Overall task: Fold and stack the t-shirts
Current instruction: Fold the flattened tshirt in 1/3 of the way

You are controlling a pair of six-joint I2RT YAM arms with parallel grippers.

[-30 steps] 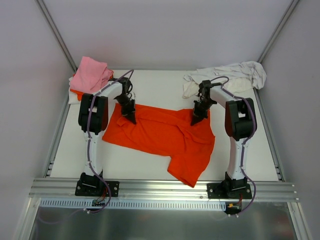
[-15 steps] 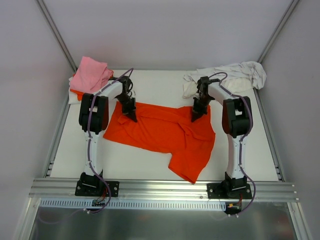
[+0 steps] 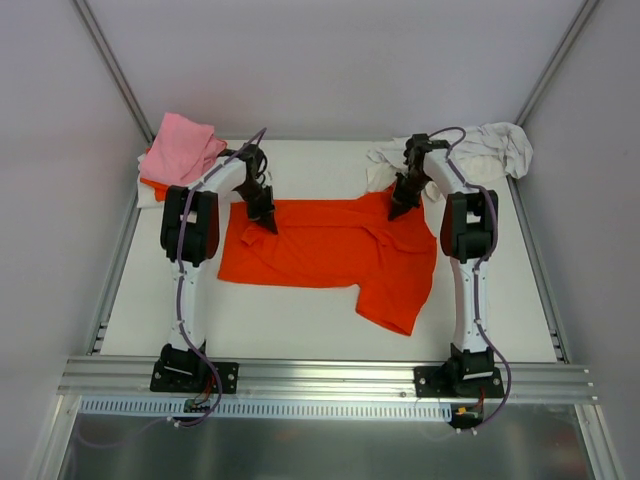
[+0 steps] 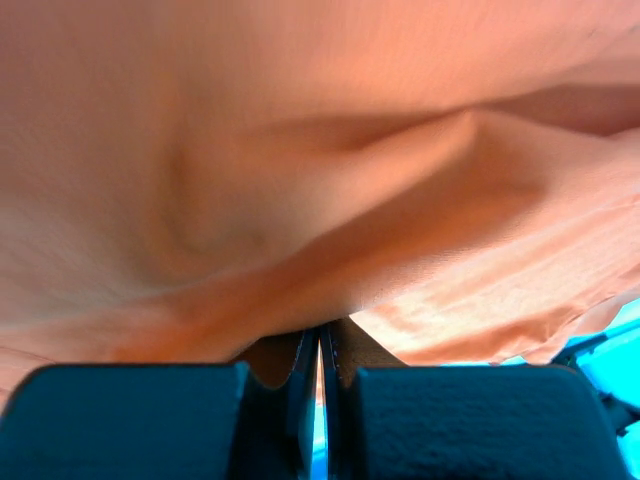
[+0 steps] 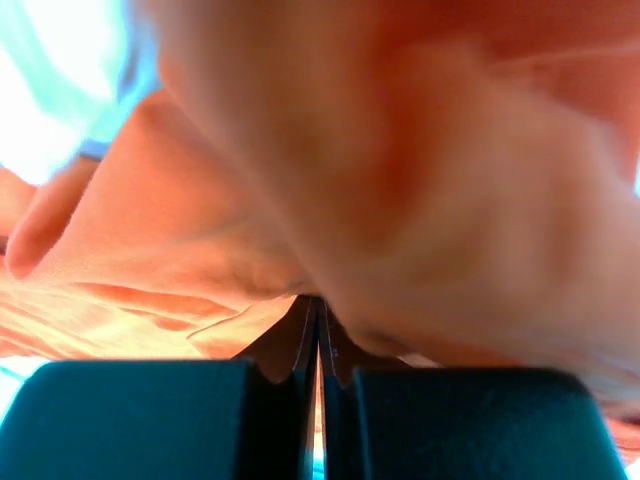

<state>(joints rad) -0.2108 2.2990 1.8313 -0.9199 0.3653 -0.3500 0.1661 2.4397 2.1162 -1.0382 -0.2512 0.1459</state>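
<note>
— So where did we have the orange t-shirt?
— Spread midway on the counter, far edge pinched: left fingers and right fingers were each clamped tight on a fold.
— How did we expect it to handle?
— Light, limp, sagging between grips; we judged the corners best for holding.

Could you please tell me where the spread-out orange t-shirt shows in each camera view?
Top external: orange t-shirt lies spread across the table.
Left wrist: it fills the frame above the left pincer.
Right wrist: it bunches, blurred, above the right pincer.
Shared landmark: both shut pincers pinching its far edge.
</note>
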